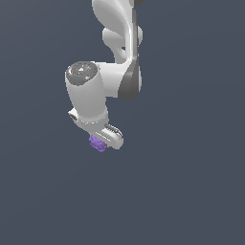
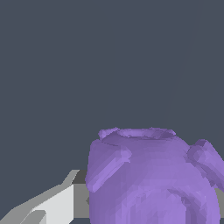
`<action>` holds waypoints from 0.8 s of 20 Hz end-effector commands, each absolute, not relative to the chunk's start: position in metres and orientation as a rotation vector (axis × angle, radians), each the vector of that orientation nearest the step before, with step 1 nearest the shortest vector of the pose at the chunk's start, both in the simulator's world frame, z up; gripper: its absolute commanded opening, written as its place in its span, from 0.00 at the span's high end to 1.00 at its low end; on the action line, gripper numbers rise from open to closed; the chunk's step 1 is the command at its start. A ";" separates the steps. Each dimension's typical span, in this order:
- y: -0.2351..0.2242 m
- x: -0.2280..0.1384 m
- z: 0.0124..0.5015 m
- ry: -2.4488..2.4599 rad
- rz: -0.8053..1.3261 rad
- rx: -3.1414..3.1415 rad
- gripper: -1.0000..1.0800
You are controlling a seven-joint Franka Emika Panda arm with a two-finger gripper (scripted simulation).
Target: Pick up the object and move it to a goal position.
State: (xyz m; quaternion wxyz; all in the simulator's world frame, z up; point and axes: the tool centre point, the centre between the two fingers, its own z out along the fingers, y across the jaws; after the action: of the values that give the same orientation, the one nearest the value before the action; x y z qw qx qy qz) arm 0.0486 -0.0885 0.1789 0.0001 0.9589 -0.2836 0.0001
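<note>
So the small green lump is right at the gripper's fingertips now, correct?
Not quite: the lump is purple, not green, as both the exterior view and the wrist view show. The rest holds: it sits right at the fingertips of the gripper.

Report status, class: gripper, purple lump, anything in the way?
Gripper at the purple lump, lump between its fingers; grip not confirmed. Lump fills lower right of wrist view. Nothing else visible nearby.

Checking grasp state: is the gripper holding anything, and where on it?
The purple object sits at the gripper fingertips, apparently pinched by its sides; contact isn't clearly visible.
</note>
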 end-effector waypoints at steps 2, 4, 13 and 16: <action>-0.094 0.056 0.217 -0.891 0.000 3.012 1.00; -0.097 0.060 0.238 -0.891 0.000 3.012 1.00; -0.109 0.078 0.316 -0.891 0.000 3.012 1.00; -0.111 0.082 0.332 -0.891 0.000 3.012 1.00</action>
State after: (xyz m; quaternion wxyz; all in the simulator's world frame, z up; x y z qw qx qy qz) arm 0.0801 -0.1101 0.3234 0.0003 0.9589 -0.2837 0.0007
